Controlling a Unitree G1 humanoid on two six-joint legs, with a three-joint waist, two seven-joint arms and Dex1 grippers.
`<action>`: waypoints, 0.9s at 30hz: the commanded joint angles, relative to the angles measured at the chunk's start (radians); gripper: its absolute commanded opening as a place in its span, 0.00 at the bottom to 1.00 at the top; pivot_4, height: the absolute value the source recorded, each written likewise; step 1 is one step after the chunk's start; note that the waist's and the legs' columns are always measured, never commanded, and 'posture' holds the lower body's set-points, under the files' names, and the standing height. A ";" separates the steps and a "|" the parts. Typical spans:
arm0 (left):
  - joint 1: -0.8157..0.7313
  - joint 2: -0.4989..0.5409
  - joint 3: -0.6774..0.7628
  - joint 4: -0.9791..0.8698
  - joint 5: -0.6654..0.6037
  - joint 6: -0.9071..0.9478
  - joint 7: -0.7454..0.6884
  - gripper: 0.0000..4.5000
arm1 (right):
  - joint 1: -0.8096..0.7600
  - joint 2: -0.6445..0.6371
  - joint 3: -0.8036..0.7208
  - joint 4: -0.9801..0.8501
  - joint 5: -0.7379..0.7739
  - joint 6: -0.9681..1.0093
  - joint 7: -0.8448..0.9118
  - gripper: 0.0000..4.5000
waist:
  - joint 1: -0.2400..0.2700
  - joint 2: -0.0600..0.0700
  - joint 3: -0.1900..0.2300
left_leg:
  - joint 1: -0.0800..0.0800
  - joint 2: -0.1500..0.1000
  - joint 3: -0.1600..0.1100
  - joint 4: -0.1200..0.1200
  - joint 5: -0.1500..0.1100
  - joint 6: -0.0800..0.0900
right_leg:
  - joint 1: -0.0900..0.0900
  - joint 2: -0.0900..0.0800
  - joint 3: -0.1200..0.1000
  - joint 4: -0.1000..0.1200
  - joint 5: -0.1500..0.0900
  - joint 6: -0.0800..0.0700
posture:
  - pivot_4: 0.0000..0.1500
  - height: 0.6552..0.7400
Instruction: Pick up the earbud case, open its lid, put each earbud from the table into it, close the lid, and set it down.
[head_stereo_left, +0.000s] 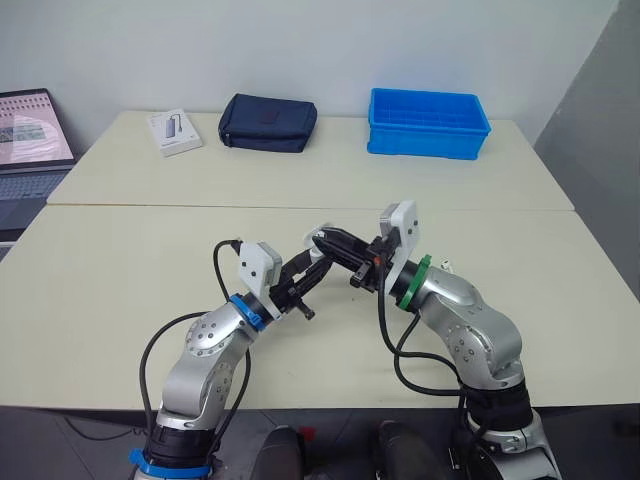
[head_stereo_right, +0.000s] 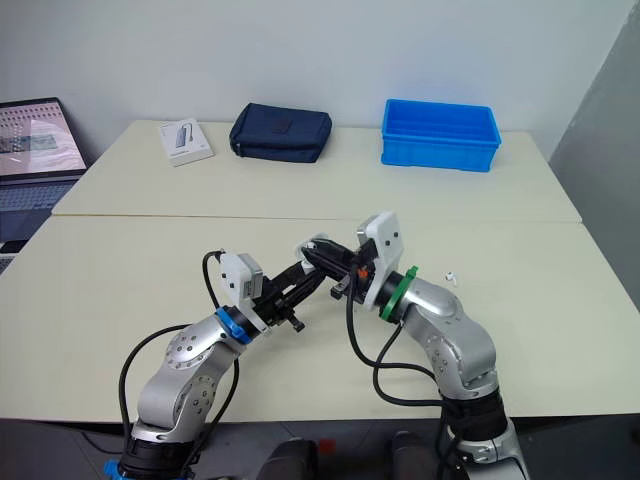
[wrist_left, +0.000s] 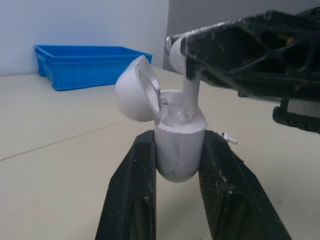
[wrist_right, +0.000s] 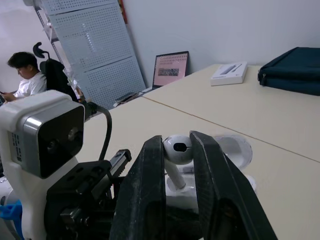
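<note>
A pale tabletop (head_stereo_left: 120, 260) carries, along its far edge, a blue plastic crate (head_stereo_left: 428, 122), a dark blue zipped pouch (head_stereo_left: 268, 122) and a small white box (head_stereo_left: 175, 131). An open laptop (head_stereo_left: 30, 150) stands off the robot's left side. Well back from the front edge, over the middle of the tabletop, the two arms meet. The left gripper (wrist_left: 178, 150) has its black fingers clamped on either side of the white earbud case (wrist_left: 177, 132), holding it upright above the surface with the lid (wrist_left: 134, 95) swung open. The right gripper (wrist_right: 177, 145) comes in from the opposite side, its fingers pinched narrowly on the rounded head of a white earbud (wrist_right: 177, 148), whose stem points down into the open top of the case. A second earbud (head_stereo_right: 452, 276) lies on the tabletop to the right of the right arm, well apart from the case. In the background of the right wrist view, a seated person (wrist_right: 25, 75) is at a pegboard wall.
</note>
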 joint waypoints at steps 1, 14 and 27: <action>-0.015 -0.001 0.004 -0.027 -0.019 -0.017 -0.010 0.17 | -0.005 -0.005 0.018 0.002 -0.008 -0.046 -0.007 0.08 | 0.000 0.000 0.000 | 0.000 0.000 0.000 0.000 0.000 0.000 | 0.000 0.000 0.000 0.000 0.000 0.000 | 1.00 0.97; -0.008 -0.012 0.003 -0.024 -0.012 -0.028 -0.009 0.17 | 0.028 -0.003 0.071 0.038 -0.017 -0.091 -0.026 0.08 | 0.000 0.000 0.000 | 0.000 0.000 0.000 0.000 0.000 0.000 | 0.000 0.000 0.000 0.000 0.000 0.000 | 1.00 0.97; -0.018 -0.013 0.014 -0.027 -0.019 -0.024 0.000 0.17 | 0.030 -0.040 0.095 0.036 -0.048 -0.093 -0.053 0.08 | 0.000 0.000 0.000 | 0.000 0.000 0.000 0.000 0.000 0.000 | 0.000 0.000 0.000 0.000 0.000 0.000 | 1.00 0.97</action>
